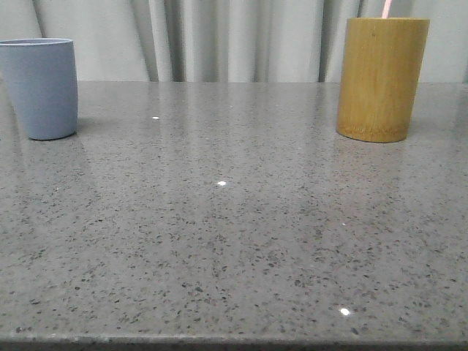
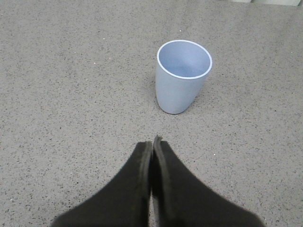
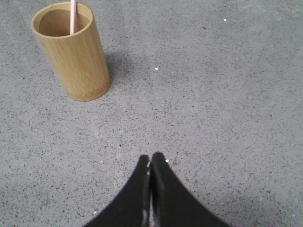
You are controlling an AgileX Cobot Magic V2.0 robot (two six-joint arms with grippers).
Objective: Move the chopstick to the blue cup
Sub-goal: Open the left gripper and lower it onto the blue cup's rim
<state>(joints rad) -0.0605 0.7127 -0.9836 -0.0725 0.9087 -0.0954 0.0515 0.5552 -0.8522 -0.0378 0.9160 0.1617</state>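
One chopstick (image 3: pixel 73 16) is standing in one bamboo cup (image 1: pixel 381 79); one blue cup (image 1: pixel 41 88) is sitting apart; left gripper (image 2: pixel 152 142) and right gripper (image 3: pixel 151 158) fingers are pressing together, holding nothing.

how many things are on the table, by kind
cups: 2, the blue cup and the bamboo cup
chopsticks: 1, the pink chopstick standing in the bamboo cup
total: 3

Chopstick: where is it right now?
The chopstick stands inside the bamboo cylinder at the table's far right in the front view, well apart from the blue cup at far left.
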